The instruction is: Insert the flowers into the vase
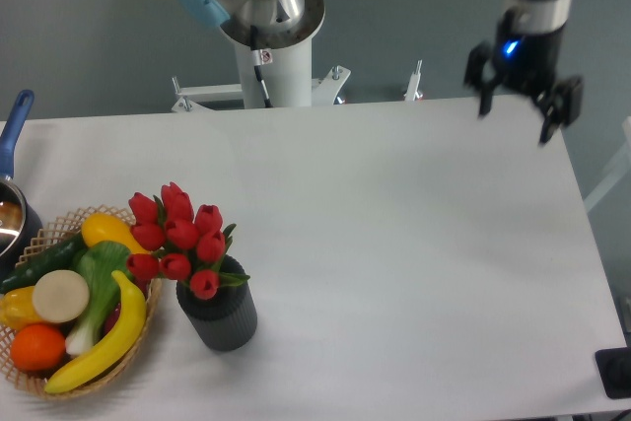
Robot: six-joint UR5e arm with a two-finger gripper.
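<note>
The flowers (179,236), a tight bunch of red tulip buds with green leaves, stand upright in the vase (219,317), a small dark grey ribbed cylinder near the table's front left. The buds spread wider than the vase's rim. My gripper (517,117) is open and empty, hanging above the table's far right edge, well away from the vase and flowers.
A round wicker basket (59,382) with a banana, an orange, a cucumber and other produce sits just left of the vase. A pot with a blue handle (14,125) is at the left edge. The arm's base (268,56) stands behind the white table (414,244).
</note>
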